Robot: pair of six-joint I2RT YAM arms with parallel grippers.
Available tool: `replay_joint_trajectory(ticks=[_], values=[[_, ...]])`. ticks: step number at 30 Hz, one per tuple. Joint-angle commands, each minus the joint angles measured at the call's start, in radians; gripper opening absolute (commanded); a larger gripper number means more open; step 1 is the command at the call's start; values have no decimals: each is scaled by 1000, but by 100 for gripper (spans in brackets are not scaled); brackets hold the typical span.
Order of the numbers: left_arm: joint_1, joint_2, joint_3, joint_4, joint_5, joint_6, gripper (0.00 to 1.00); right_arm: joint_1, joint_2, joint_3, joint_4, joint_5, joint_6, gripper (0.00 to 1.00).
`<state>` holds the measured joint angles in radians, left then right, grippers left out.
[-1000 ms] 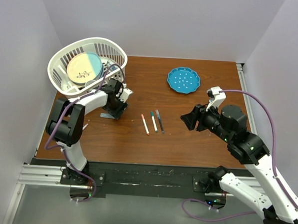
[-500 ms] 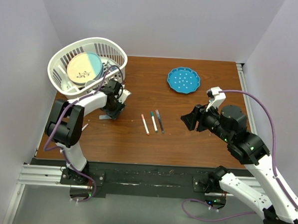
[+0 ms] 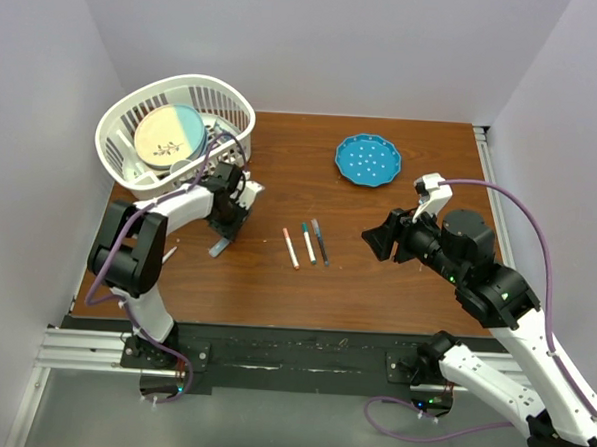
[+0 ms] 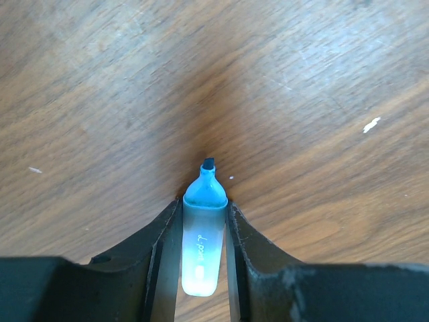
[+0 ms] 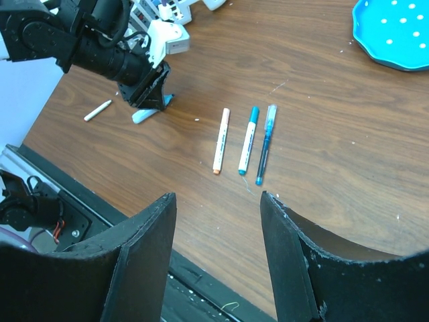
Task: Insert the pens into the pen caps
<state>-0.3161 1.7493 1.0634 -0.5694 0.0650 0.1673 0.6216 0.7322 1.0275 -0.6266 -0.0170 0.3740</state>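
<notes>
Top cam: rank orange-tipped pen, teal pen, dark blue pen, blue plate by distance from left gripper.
From the left gripper:
1. orange-tipped pen, left of the row
2. teal pen, middle of row
3. dark blue pen, right of row
4. blue plate, far right

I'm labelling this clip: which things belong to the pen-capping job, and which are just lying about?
Job: light blue pen, orange-tipped pen, teal pen, blue pen, short white pen.
Lying about: white basket, two-tone plate inside it, blue dotted plate.
</notes>
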Motion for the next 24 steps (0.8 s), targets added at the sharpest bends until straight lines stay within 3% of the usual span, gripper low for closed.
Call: replay_joint_trajectory(ticks=[1, 7, 14, 24], values=[[-26, 15, -55, 6, 107, -58, 3, 0, -7, -10, 44, -17, 12, 58], [-40, -37, -92, 85, 130, -159, 0, -2, -27, -137, 140, -73, 91, 62], [-55, -209, -149, 268, 257, -458, 0, 0, -4, -282, 390, -127, 226, 61], [-234, -316, -128, 485, 256, -790, 0, 56, 248, -304, 649, -135, 237, 59]])
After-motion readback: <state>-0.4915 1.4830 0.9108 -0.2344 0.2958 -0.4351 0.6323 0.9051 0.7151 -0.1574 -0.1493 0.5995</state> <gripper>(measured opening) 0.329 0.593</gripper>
